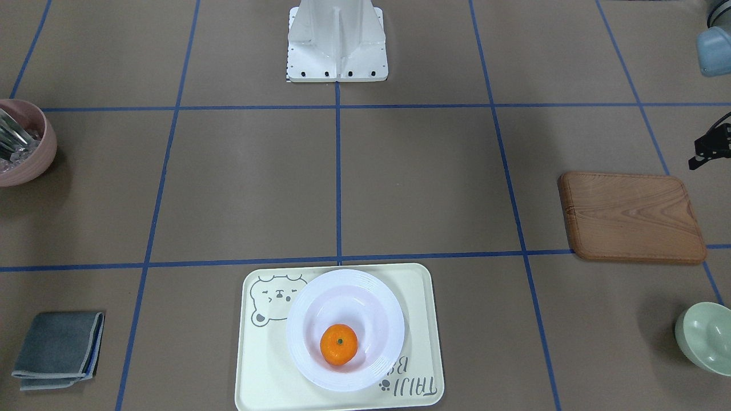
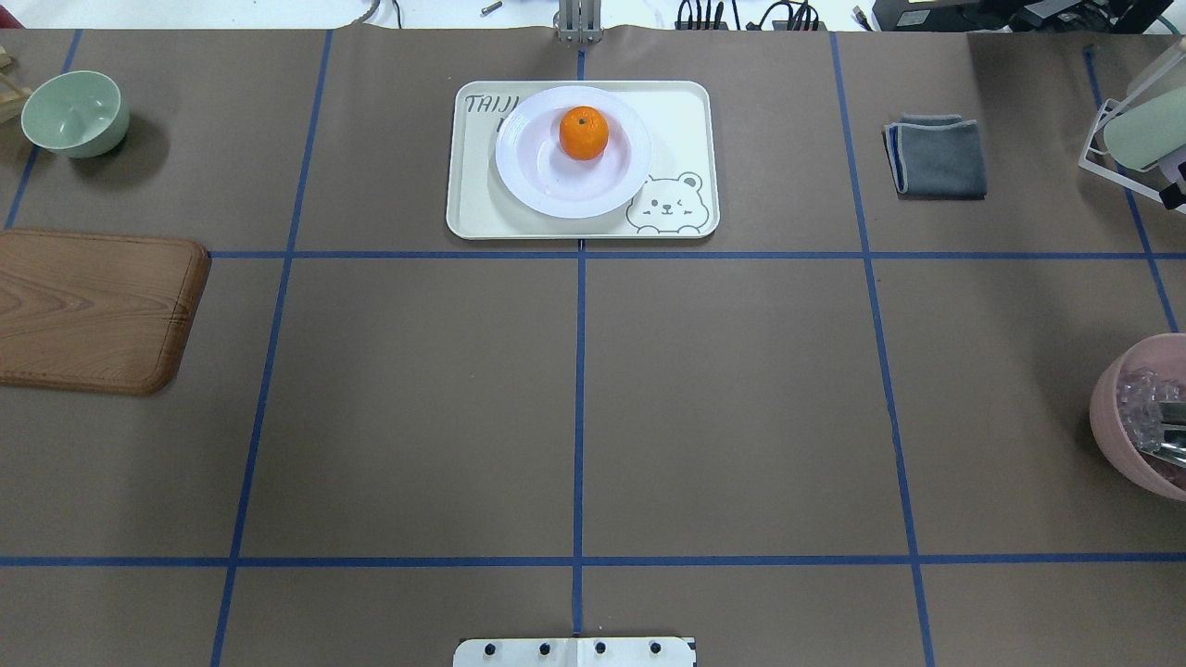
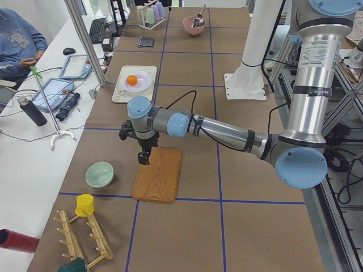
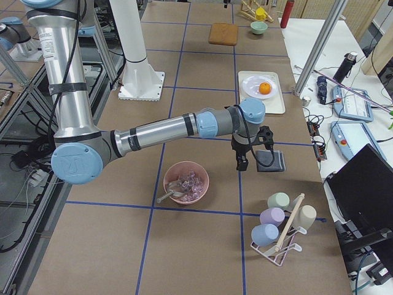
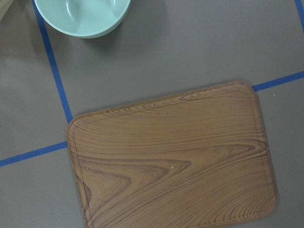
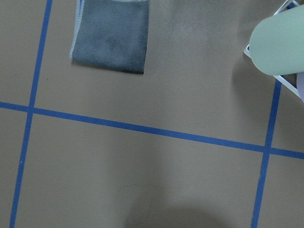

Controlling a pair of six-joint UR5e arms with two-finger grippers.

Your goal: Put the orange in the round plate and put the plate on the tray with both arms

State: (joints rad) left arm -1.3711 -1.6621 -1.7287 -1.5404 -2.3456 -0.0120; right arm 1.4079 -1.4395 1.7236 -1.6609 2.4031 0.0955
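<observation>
Orange (image 1: 338,344) lies in the round plate (image 1: 365,297) on the tray (image 1: 251,371), lower centre of the frame.
Left gripper (image 3: 143,158) hangs above the wooden board (image 3: 161,175) and right gripper (image 4: 243,161) near the grey cloth (image 4: 271,161), both well apart from the plate. Whether the fingers are open or closed cannot be told. The bench (image 1: 428,182) is brown, with blue tape lines.

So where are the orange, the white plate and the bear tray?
orange (image 2: 584,133): overhead view, middle of the fruit.
round plate (image 2: 528,190): overhead view, its ridged rim.
tray (image 2: 686,120): overhead view, bare floor beside the plate.
</observation>
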